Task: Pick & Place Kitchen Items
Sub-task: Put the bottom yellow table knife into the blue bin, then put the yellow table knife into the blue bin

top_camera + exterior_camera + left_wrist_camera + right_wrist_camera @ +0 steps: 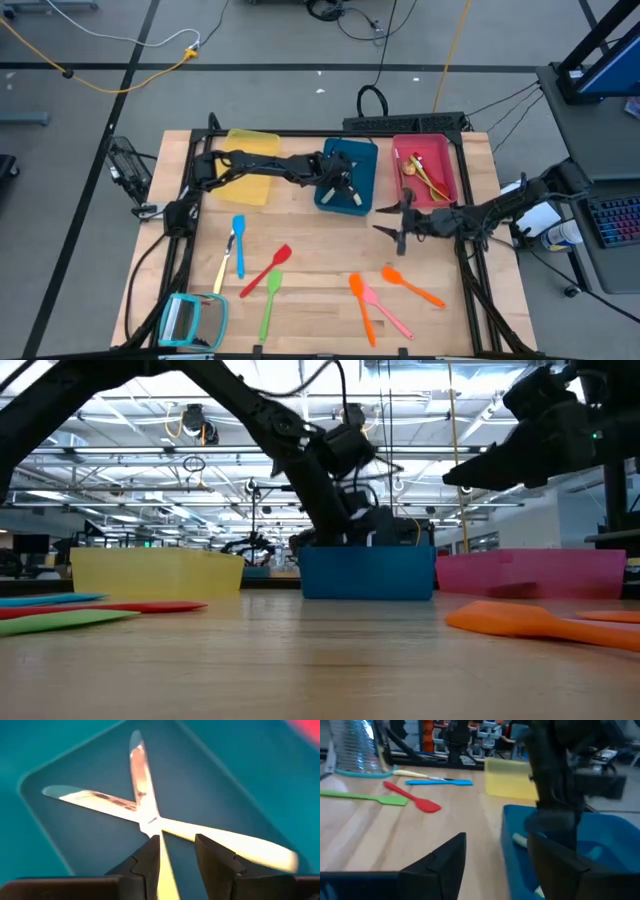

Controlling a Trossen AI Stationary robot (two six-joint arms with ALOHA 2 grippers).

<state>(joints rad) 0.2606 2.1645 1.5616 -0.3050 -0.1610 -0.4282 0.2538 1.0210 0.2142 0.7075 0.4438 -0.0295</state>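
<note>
We judged the sorting partly done: two cream-handled metal knives (pixel 150 815) lay crossed in the blue rectangular tray (pixel 364 155) under our left gripper (pixel 340 186), fingers parted, empty; the right gripper (pixel 398 222) hovered open beside the pink tray (pixel 450 165) (utensils inside); six coloured plastic utensils (pixel 265 270) and a cream-handled knife remained on the wooden table (pixel 320 250).

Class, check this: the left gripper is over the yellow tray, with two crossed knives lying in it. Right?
Not quite. The left gripper is over the blue tray, not the yellow one. The high view shows this; the two crossed knives do lie in it.

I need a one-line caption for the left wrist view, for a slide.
Left gripper, fingers open, hangs over two crossed knives lying in the blue tray.
</note>
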